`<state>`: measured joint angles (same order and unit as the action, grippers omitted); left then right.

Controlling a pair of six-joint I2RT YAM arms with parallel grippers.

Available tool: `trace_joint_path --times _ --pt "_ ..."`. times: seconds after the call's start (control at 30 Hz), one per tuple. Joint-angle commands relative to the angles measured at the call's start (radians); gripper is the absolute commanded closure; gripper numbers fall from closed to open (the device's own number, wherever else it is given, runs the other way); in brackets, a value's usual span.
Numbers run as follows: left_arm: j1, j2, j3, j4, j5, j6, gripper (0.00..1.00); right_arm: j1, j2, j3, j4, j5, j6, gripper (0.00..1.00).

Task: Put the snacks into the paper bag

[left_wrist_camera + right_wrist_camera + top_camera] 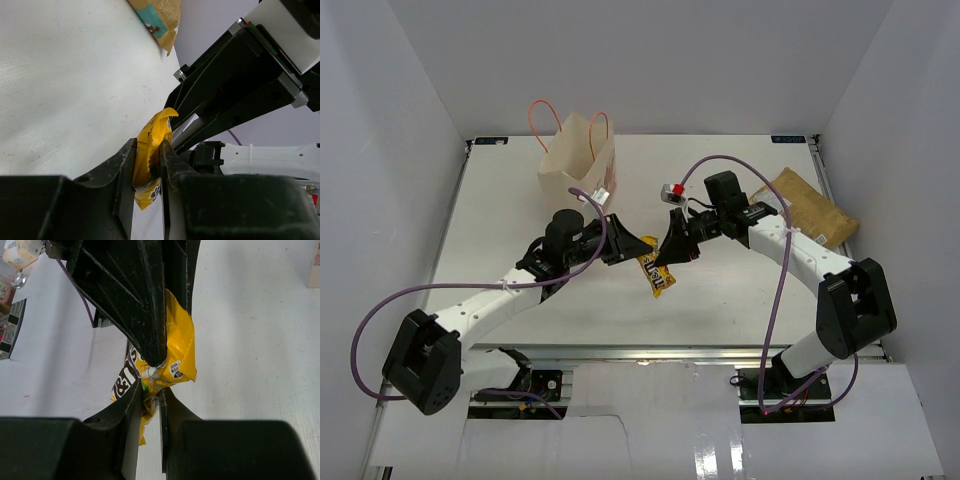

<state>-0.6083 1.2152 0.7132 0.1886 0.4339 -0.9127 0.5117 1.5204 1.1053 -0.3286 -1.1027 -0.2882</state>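
A yellow snack packet (658,274) hangs just above the table's middle, held from both sides. My left gripper (642,250) is shut on its crinkled end (157,129), fingers (125,165) pinching the foil. My right gripper (671,254) is shut on the same packet (181,345), its jaws (149,392) squeezing the upper end just under the left fingers (135,295). The cream paper bag (577,160) stands open at the back left, with orange loop handles. A tan-brown pouch (817,207) lies at the back right, also seen in the left wrist view (161,15).
A small red and white fitting sits on the right gripper, right of the bag. White walls close in the table on the left, back and right. Purple cables loop over both arms.
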Motion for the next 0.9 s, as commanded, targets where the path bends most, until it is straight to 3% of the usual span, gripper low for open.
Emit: trace_joint_path --times 0.0,0.07,0.13,0.17,0.3,0.47,0.63,0.73,0.87 --pt "-0.002 -0.042 0.002 0.023 -0.021 0.006 0.85 0.007 -0.025 0.019 0.020 -0.020 -0.005 0.88" --pt "-0.002 -0.058 0.003 0.020 -0.021 0.014 0.95 0.007 -0.028 0.021 0.014 -0.013 -0.011 0.84" --pt "-0.002 -0.074 0.006 0.005 -0.033 0.032 1.00 0.007 -0.031 0.030 0.000 0.007 -0.031 0.69" --pt "-0.002 -0.083 0.021 -0.044 -0.046 0.041 1.00 0.007 -0.037 0.036 -0.024 0.017 -0.045 0.56" --pt "-0.002 -0.135 0.121 -0.259 -0.164 0.165 1.00 -0.021 -0.051 0.080 -0.122 0.072 -0.149 0.31" --pt "0.010 -0.178 0.273 -0.486 -0.342 0.299 1.00 -0.111 -0.060 0.152 -0.234 0.076 -0.293 0.25" --pt "0.041 -0.132 0.546 -0.639 -0.503 0.452 1.00 -0.228 -0.069 0.176 -0.282 0.090 -0.338 0.25" --pt "0.088 -0.068 0.731 -0.667 -0.544 0.532 1.00 -0.275 -0.075 0.165 -0.285 0.104 -0.342 0.25" --pt "0.237 0.056 0.977 -0.690 -0.518 0.594 1.00 -0.300 -0.091 0.136 -0.285 0.116 -0.350 0.25"
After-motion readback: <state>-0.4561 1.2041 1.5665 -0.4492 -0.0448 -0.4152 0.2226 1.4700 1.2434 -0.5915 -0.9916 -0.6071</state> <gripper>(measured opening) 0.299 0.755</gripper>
